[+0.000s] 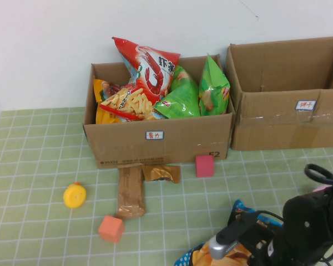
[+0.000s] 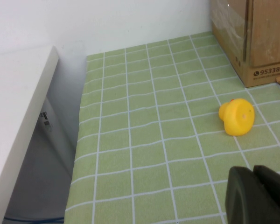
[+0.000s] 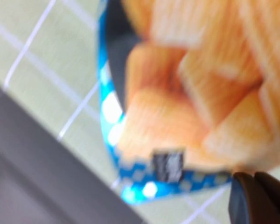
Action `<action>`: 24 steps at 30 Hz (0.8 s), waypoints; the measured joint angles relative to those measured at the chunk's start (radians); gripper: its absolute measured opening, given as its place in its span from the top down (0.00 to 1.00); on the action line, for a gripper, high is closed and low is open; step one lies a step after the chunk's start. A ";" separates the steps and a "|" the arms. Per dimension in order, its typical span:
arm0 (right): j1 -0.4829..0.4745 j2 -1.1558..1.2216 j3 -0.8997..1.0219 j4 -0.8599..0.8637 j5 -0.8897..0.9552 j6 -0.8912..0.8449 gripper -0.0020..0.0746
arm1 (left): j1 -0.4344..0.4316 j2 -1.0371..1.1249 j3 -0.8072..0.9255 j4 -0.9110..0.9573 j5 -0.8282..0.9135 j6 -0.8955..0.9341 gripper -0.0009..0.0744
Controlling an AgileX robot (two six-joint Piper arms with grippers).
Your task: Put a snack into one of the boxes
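On the table: two boxes (image 1: pixel 158 141), right pincer (image 3: pixel 259 198) (left parked (image 2: pixel 256 193)).

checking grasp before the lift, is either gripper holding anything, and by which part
Yes: the right gripper is closed on the blue snack bag, by its edge. The left gripper holds nothing.

On the desk (image 1: pixel 33 166) with its green checked cloth we see a yellow toy duck (image 1: pixel 75 195) lying well left of an orange cube (image 1: pixel 111 229). A pink cube (image 1: pixel 205 165) sits near the front wall of the left carton. Behind everything we see a white wall (image 1: pixel 44 44).
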 joint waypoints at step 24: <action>-0.023 0.289 -0.512 -0.394 -0.007 0.239 0.98 | 0.000 0.000 0.000 0.000 0.000 0.003 0.99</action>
